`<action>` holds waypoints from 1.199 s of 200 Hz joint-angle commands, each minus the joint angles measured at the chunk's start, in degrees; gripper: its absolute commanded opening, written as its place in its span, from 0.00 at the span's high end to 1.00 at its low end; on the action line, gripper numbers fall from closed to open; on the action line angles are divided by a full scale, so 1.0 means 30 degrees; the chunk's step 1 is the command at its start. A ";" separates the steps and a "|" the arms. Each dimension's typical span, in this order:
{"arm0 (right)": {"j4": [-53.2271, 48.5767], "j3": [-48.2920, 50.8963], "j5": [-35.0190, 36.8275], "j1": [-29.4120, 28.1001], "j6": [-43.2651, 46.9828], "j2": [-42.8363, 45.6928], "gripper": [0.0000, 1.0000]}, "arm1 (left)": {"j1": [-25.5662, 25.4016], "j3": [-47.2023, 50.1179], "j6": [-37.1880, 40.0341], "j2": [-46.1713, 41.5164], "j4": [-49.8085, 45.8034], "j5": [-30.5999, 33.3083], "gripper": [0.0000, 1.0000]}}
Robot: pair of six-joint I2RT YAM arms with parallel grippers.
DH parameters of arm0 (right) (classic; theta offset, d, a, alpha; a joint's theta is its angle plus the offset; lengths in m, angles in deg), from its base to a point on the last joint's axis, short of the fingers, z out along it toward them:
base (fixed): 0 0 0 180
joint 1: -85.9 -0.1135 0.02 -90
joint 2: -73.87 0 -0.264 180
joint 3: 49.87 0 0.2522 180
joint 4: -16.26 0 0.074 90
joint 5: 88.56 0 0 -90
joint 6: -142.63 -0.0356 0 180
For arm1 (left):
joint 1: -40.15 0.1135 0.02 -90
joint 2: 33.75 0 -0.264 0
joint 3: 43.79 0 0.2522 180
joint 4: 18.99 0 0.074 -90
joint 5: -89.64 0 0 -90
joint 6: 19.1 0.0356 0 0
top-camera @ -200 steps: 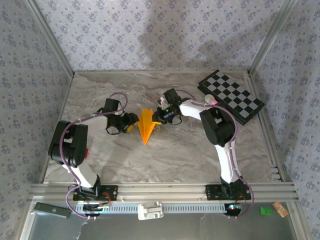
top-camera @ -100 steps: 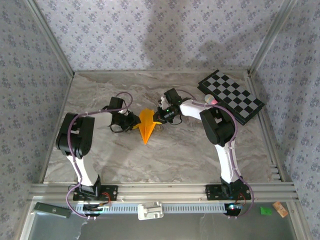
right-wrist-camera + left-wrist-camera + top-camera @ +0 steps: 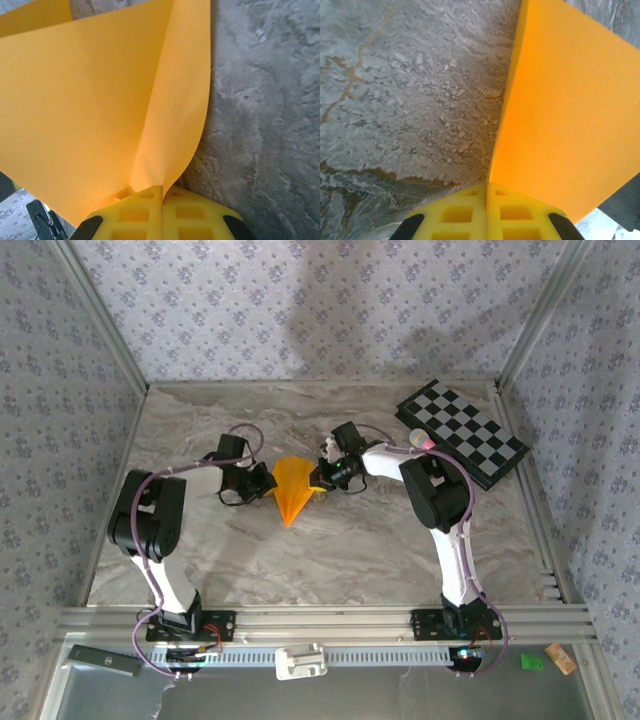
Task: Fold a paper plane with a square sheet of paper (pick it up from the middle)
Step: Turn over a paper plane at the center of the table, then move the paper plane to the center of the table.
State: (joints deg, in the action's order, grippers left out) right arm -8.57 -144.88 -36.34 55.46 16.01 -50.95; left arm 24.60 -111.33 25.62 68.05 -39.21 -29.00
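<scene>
While the paper plane (image 3: 292, 492) was found lying mid-table as a half-formed orange dart, nose aimed at the arm bases, it was being pinched from both sides. The left gripper (image 3: 486, 192) was seen pressed shut on the left wing's edge, and the right gripper (image 3: 162, 192) was clamped on the right flap, where two layers were drawn together into the yellow jaws. Very light, thin stock was judged to be in hand: limp across a span, stiff only along a crease, easily torn or dented if tugged. Little friction against the marbled table (image 3: 350, 540) could be counted on, so sliding was to be expected. Hold was best taken at the outer edges near a fold, and any lift kept even on both sides so that the centre crease would not be buckled.
</scene>
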 commanded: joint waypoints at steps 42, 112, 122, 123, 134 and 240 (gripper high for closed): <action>-0.0199 -0.0072 0.0418 -0.0126 -0.0178 0.0033 0.98 | -0.0188 -0.0069 0.0164 -0.3066 -0.2168 0.2214 0.68; -0.0413 -0.0103 0.0421 -0.0166 -0.0129 0.0003 0.98 | -0.3303 -0.0893 0.1144 -0.3560 -0.4392 0.3025 0.67; -0.0497 -0.0183 0.0409 -0.0167 -0.0119 -0.0053 0.98 | -0.3590 -0.1196 0.1261 -0.3102 -0.4720 0.3169 0.67; -0.0513 -0.0187 0.0407 -0.0167 -0.0108 -0.0054 0.98 | -0.3612 -0.1215 0.1277 -0.3049 -0.4755 0.3195 0.67; -0.0515 -0.0162 0.0433 -0.0152 -0.0127 -0.0055 0.98 | -0.3816 -0.1467 0.1429 -0.2568 -0.4857 0.3278 0.66; -0.0630 -0.0593 0.0029 -0.0094 -0.0186 0.0061 0.97 | -0.5070 -0.3441 0.2800 0.0463 -0.6484 0.4156 0.60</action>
State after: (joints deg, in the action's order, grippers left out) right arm -9.09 -145.17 -36.31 55.44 15.99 -50.95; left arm 10.05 -119.70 31.55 68.01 -54.60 -18.66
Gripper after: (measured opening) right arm 0.050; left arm 0.388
